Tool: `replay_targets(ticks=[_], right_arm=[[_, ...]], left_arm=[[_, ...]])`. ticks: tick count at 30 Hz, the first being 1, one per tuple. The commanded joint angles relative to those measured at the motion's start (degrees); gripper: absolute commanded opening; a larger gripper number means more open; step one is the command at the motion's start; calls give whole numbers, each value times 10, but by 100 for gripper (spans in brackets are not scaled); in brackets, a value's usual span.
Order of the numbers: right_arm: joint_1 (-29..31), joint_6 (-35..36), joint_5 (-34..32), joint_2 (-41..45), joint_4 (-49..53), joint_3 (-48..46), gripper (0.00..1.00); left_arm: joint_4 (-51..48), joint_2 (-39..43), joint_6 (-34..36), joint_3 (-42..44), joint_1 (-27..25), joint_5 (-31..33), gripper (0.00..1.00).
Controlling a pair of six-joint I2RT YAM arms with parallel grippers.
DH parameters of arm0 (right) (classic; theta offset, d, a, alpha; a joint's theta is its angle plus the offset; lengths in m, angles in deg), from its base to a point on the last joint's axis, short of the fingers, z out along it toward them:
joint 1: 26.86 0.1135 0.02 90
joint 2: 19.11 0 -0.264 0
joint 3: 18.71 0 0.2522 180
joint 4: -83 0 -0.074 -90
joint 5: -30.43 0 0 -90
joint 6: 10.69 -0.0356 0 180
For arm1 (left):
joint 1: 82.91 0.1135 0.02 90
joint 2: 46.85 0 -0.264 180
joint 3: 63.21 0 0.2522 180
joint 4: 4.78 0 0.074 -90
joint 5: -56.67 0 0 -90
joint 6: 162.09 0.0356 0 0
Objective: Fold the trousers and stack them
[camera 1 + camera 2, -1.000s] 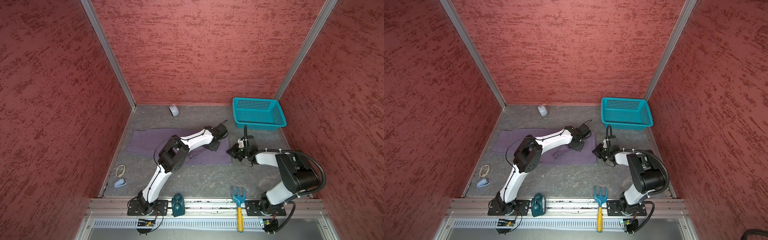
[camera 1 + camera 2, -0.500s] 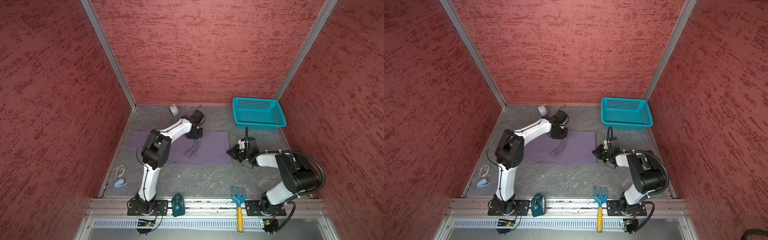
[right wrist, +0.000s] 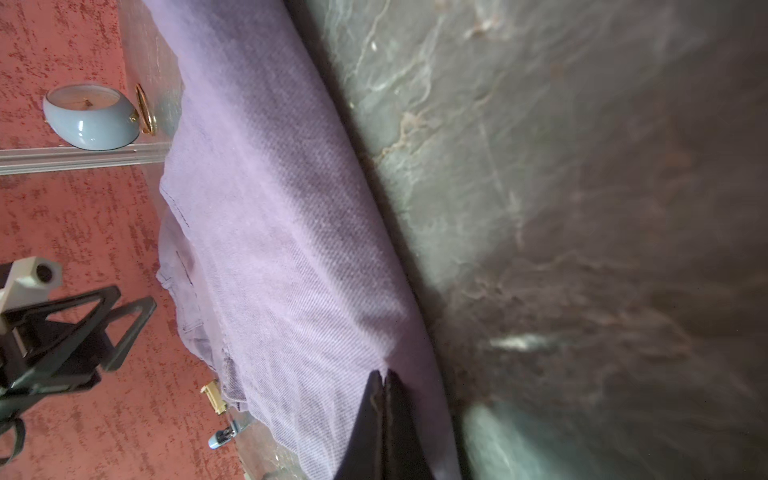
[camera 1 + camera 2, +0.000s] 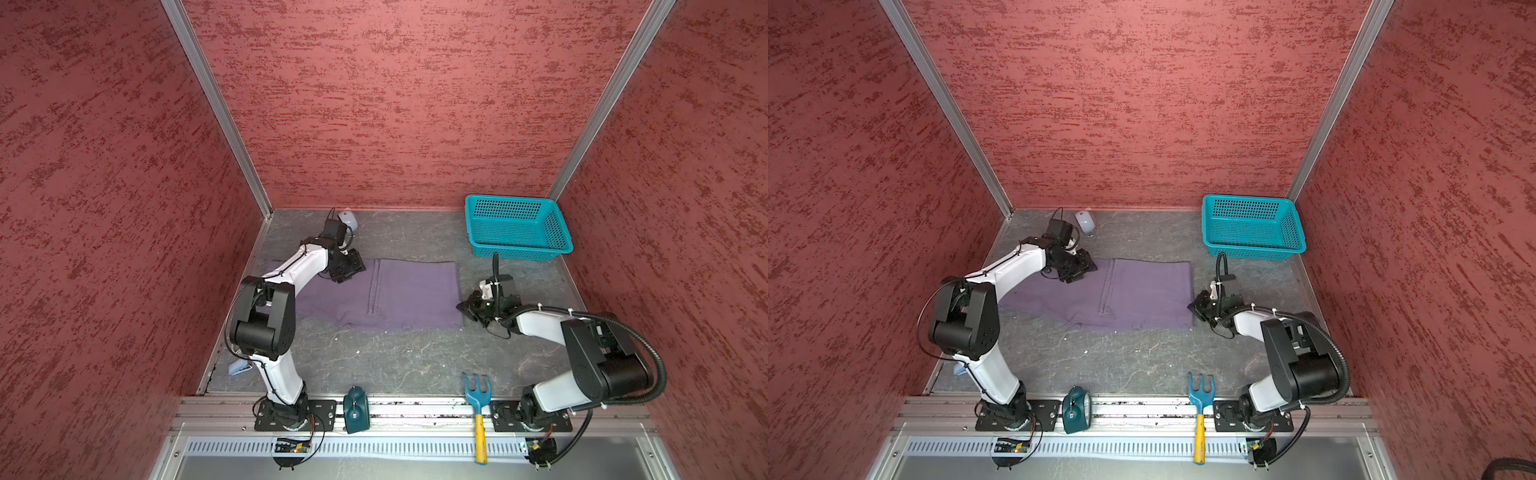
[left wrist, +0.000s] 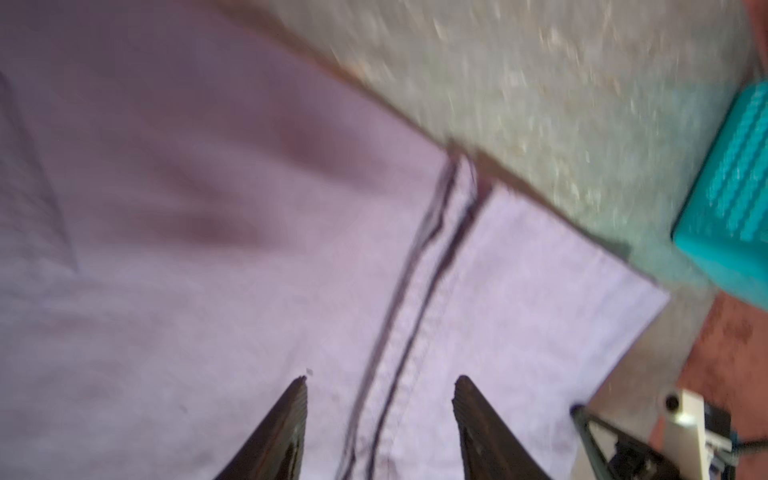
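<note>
Found the trousers (image 4: 399, 295) lying flat on the table (image 4: 395, 361), between the two arms and short of the basket (image 4: 519, 249), doubled over, with a stitched hem crossing the upper layer. Noted a change at the left gripper (image 4: 351, 272): a second ago nearly closed over the right half of the cloth, now shifted to just left of its middle, jaws parted roughly halfway, nothing between them in the wrist view, only cloth beneath. Noted also the creases seen mid-cloth half a second back now gone, the upper layer smooth. Found the right gripper (image 3: 382, 376) unmoved at the right-hand edge of the trousers, fingertips pressed together against the fold; cannot tell of any cloth nipped between them. Judged as a release after drawing the layer flat: one fold laid, the left side free for a fresh hold. Judged incomplete: bundle still wider than the basket, further folding and stacking outstanding.
</note>
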Motion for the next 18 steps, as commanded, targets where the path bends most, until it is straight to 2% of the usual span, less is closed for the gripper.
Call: replay_targets(ticks=[1, 2, 4, 6, 7, 11, 18], right_arm=[[-4, 45, -57, 30, 82, 40, 0], [-4, 51, -69, 43, 93, 47, 0], [-4, 54, -83, 60, 101, 56, 0], [-4, 54, -88, 79, 101, 64, 0], [-4, 52, -90, 87, 100, 64, 0], [-5, 51, -100, 115, 98, 62, 0], [-5, 31, -103, 131, 84, 36, 0]], left_arm=[[3, 25, 2, 43, -34, -31, 57], [9, 29, -3, 59, -46, -30, 57], [14, 28, -11, 81, -65, -25, 46], [2, 22, -16, 89, -79, 6, 35], [-3, 21, -17, 89, -84, 21, 33], [-9, 23, -18, 88, -98, 63, 33], [-5, -12, -12, 78, -112, 62, 34]])
